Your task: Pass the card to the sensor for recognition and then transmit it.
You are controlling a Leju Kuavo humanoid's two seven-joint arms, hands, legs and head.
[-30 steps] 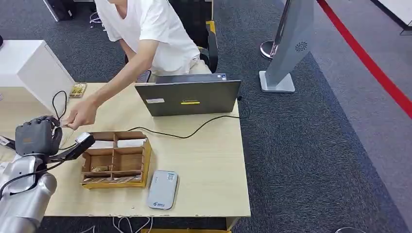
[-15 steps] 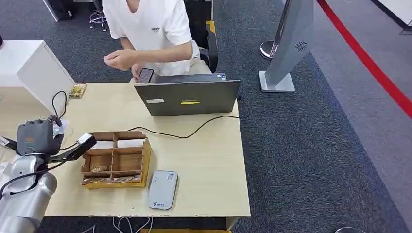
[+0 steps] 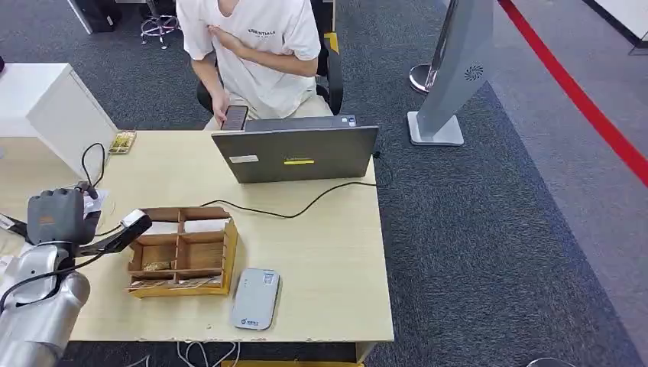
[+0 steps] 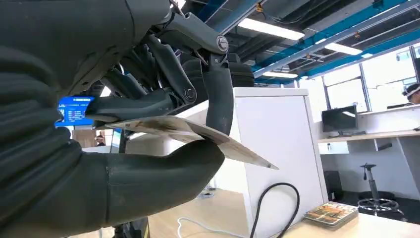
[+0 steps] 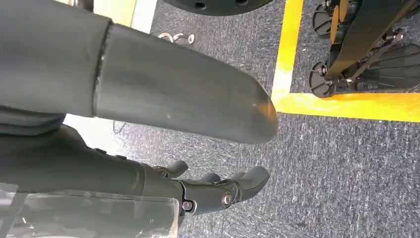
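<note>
Far left first: left robot hand [image 3: 55, 217] up at the worktop [image 3: 328, 252] corner, card [image 4: 198, 135] pinched flat between thumb and fingers [image 4: 218, 99] in the left wrist view, one edge poking out past the thumb. So, card firmly in the grip, not on the worktop.

Just to the right of that hand, nearly touching: wooden organiser [image 3: 183, 251] with small compartments, a few bits inside, hard to say what. Further right and nearer the robot than the hand: grey card reader [image 3: 256, 298], flat near the worktop's front edge. Probably the sensor, judging by the task.

Well beyond the hand, across the worktop: laptop [image 3: 296, 151] with a cable [image 3: 306, 205] trailing back toward the organiser. Behind that, a person [image 3: 256, 53] in a white shirt seated, phone [image 3: 235, 117] in one hand.

Right robot hand [image 5: 218, 191] hanging down over carpet, fingers loosely apart, nothing in it.

Step-wise: looks like card picked up, scan not yet done. Next move, best guess: swing the card right, over or around the organiser, then lower it flat over the reader. Worth watching the organiser wall during the pass. Hand-off after that, presumably to the person.
</note>
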